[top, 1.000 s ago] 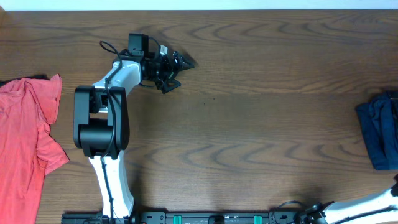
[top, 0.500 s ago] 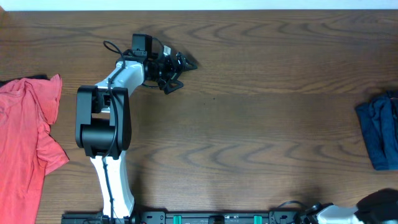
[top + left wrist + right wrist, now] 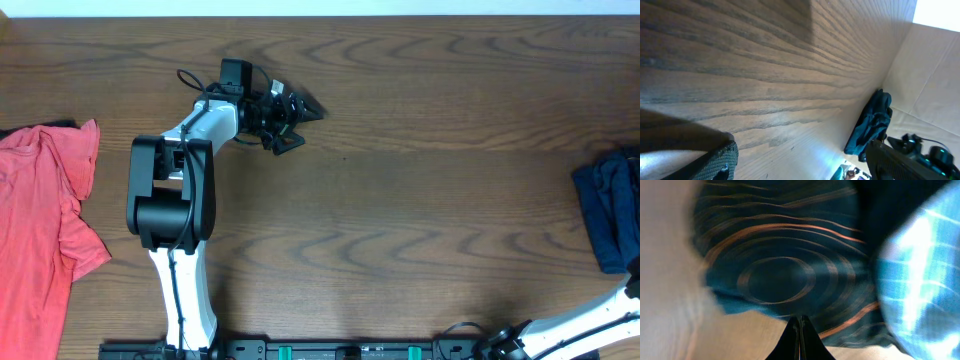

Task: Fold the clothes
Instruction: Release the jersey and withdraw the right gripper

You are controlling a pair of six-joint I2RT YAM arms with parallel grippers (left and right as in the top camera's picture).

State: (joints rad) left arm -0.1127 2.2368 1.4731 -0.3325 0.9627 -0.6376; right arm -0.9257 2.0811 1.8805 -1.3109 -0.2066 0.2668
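Black jersey [image 3: 780,275] off the counter [image 3: 420,200], left fingers [image 3: 298,115] ready

The jersey, patterned with orange contour lines, fills the blurred right wrist view and is absent overhead, so it probably lies off the counter. The right fingers [image 3: 800,332] are pressed together at its edge; whether they pinch cloth is unclear. The left fingers gape wide and empty over bare wood, likely ready to receive it

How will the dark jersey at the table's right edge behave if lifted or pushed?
Probably floppy: the jersey lies bunched in soft folds, so it should sag from one pinch. Likely light: the fabric looks thin. A push may wrinkle it, not slide it whole.
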